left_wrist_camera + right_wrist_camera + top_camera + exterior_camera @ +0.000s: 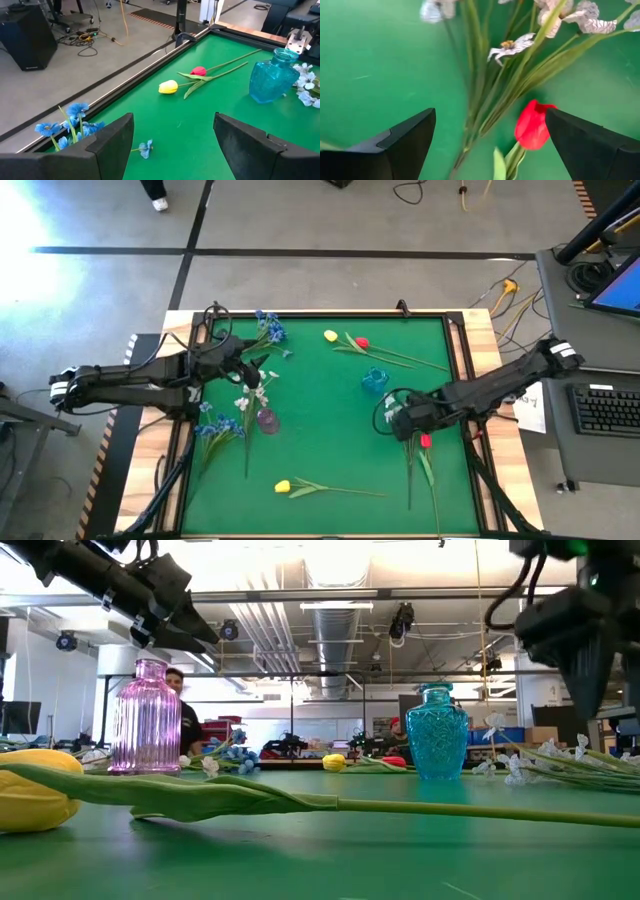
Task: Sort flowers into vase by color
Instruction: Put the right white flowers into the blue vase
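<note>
Right hand (pixel 487 145) open over red tulip (pixel 532 125) and white stems, blooms cut off. Left hand (pixel 172 137) open above desk (pixel 330 450), near blue flowers (pixel 67 127).

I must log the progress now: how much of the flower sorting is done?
Nothing looks sorted yet: the pink vase and blue vase show no stems inside. In hand: the open right gripper hovers over a red tulip beside white flowers; the open left gripper holds nothing. Left: blue flowers, yellow tulip and the rest, all lying on the table.
</note>
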Robot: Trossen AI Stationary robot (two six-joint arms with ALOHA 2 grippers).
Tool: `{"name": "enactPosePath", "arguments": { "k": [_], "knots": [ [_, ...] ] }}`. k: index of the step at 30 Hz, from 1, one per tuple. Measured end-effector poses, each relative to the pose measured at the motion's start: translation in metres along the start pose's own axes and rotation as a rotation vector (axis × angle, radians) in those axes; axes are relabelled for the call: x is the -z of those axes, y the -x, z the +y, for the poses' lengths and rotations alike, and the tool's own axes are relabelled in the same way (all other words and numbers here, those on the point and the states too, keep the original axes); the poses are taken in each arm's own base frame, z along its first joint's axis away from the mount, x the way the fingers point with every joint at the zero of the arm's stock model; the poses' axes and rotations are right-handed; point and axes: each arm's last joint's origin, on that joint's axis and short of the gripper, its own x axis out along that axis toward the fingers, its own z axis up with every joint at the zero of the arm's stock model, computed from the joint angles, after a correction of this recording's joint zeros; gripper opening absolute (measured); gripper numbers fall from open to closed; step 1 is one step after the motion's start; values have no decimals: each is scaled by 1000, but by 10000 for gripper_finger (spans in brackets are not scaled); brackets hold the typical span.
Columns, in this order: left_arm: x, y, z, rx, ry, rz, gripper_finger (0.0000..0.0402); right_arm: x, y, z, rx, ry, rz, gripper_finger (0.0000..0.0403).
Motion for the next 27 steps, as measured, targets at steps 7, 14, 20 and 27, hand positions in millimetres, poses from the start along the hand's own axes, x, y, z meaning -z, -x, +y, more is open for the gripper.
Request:
{"name": "enactPosePath", "arguments": {
  "k": [7, 14, 20, 27],
  "knots": [
    [0, 0, 0, 0, -5, 1, 268, -4, -24, 8, 118, 113, -43, 368],
    [1, -1, 0, 0, -9, 8, 268, -6, -44, 18, 129, 123, -50, 368],
    [2, -2, -1, 0, -11, 14, 268, -8, -58, 22, 165, 124, -70, 357],
    [3, -5, -2, -2, -19, 30, 268, -8, -58, 23, 143, 98, -91, 267]
  ]
}}
